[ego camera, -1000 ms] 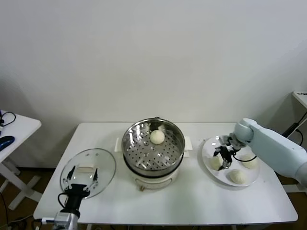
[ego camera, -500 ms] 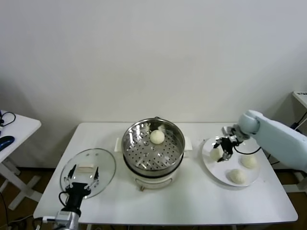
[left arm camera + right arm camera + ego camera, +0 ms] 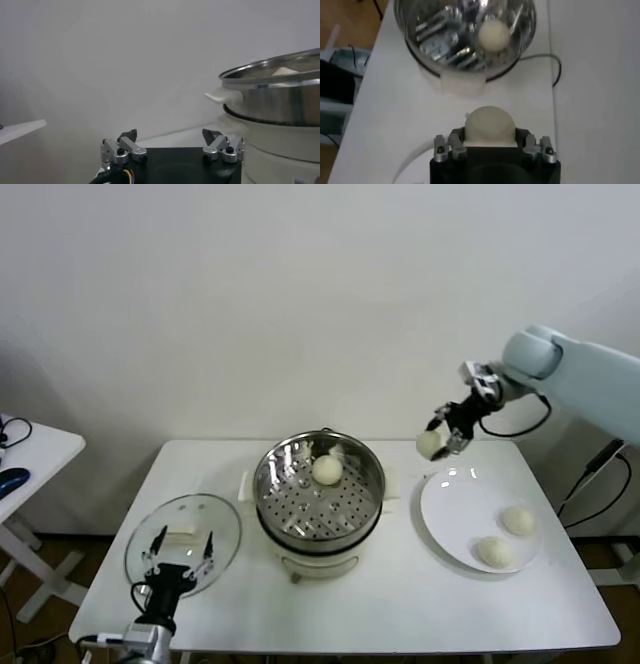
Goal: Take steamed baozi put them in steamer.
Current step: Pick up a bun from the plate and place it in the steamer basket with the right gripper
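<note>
Right gripper [image 3: 443, 436] holds a baozi [image 3: 429, 444] aloft, between the plate [image 3: 455, 509] and the steamer [image 3: 320, 484].

In the right wrist view the gripper body covers the bun's lower half, with the jaws clenched on its sides. One baozi [image 3: 327, 469] sits on the steamer's tray; two lie on the plate [image 3: 517, 520] [image 3: 494, 551]. The left gripper [image 3: 178, 556] hangs low by the glass lid [image 3: 185, 546] at the tabletop [image 3: 400, 604] edge, jaws spread and grasping nothing.

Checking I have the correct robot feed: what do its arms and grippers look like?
The right arm has a smooth pale blue-grey shell with a black cable looping at its wrist. The right gripper is black with silver metal fingers. The left gripper matches it: black body, silver fingers, coloured wires at its base.
</note>
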Available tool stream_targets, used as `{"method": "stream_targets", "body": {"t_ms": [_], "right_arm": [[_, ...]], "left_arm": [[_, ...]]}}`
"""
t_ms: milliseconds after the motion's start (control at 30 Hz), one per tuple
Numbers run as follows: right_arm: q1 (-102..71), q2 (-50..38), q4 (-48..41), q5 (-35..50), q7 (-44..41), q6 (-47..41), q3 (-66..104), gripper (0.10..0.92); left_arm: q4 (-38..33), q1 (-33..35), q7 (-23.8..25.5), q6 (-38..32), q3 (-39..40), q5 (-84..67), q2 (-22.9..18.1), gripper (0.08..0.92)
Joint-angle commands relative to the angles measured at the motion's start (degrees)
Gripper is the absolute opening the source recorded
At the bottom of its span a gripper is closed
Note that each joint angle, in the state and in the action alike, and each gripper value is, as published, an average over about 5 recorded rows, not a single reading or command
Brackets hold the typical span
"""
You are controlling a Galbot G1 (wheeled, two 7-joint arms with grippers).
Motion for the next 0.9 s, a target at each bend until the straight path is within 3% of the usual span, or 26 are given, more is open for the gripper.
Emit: {"method": "stream_targets", "body": {"t_ms": [33,467,900], "right_arm": [[11.55,10.41,1.7,16.26,1.12,-4.04,-8.16,0.66],[-1.84,28.47,-4.53,16.53,5.53,-7.16,-1.19,0.662],[-10.3,32.85,-8.19,13.13,6.66,-7.22,-1.33,0.657]], "left_arm": [[-0.12,0.07,0.01,-0.15,0.27,0.01,0.07,0.823],[-0.59,0.77,-0.25,-0.5,-0.09,0.07,0.15,0.823],[-0.32,0.88,-0.04,-1.05,-0.32,-0.53,0.18,0.823]]}}
